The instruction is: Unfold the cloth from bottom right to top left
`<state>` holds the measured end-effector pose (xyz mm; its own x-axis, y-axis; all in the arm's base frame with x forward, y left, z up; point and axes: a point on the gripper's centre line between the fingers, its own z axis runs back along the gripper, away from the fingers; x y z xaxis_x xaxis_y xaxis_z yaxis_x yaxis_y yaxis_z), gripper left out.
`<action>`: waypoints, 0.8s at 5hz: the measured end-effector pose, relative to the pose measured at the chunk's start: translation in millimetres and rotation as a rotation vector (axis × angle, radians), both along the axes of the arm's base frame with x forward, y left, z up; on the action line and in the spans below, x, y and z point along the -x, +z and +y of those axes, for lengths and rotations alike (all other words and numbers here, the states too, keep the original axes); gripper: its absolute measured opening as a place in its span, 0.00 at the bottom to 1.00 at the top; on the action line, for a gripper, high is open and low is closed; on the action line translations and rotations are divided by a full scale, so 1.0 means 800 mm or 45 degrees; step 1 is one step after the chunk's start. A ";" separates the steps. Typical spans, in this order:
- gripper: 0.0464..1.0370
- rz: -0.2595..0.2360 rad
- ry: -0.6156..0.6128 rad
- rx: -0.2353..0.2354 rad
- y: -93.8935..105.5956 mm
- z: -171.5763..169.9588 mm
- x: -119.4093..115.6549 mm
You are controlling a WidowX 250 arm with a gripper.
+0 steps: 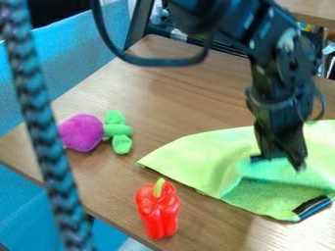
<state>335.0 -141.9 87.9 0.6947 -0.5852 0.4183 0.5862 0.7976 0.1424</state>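
— Cloth (203, 159)?
— Lies green and rumpled on the table (157, 88), near the red pepper (157, 211).
— Claw (280, 163)?
— Hangs down at the cloth; closed and gripping it.

Your cloth (196, 157) is cut off right, partly hidden behind gripper (280, 163); arm (239, 22) cut off far, braided cord (42, 122) far and near

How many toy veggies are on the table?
2. A purple veggie with green leaves is on the left, and a red pepper is nearer the front, beside the cloth. Any under the cloth would be hidden.
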 end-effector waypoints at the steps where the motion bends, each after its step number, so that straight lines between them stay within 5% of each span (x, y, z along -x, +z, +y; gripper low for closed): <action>1: 0.00 -0.014 0.096 0.042 0.013 0.026 -0.018; 2: 0.00 -0.060 0.180 0.062 0.027 0.054 -0.044; 4: 0.00 -0.035 0.320 -0.061 -0.007 0.098 -0.102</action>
<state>416.4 -63.9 82.3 0.8094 -0.4155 0.4151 0.3659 0.9096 0.1970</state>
